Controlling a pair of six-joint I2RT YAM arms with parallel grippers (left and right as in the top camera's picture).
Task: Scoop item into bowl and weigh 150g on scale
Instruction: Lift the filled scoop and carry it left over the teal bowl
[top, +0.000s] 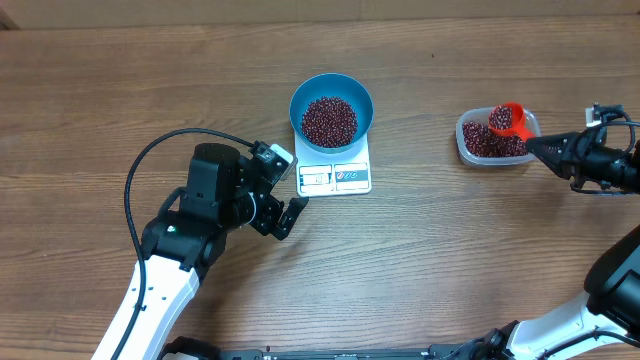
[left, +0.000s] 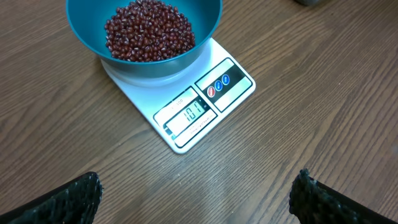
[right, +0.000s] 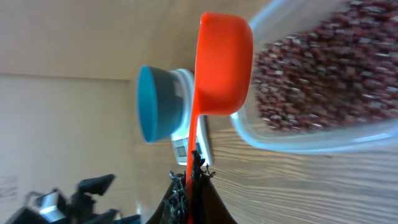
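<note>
The blue bowl (left: 84, 28) of red-brown beans (left: 149, 30) sits on the white kitchen scale (left: 205, 106); the left gripper (left: 198, 198) is spread wide nearby.

A brown wood-grain bench (top: 120, 90) fills the overhead view, its grain running left to right. At the upper right of that frame sits a clear rectangular plastic container (top: 463, 140) with rounded corners. A red-orange scoop (top: 512, 118) is over the container's upper right part, with its thin handle running toward the right edge of the frame. In the right wrist view the scoop's round cup overlaps the container's left rim, and the handle runs down to the bottom middle.
</note>
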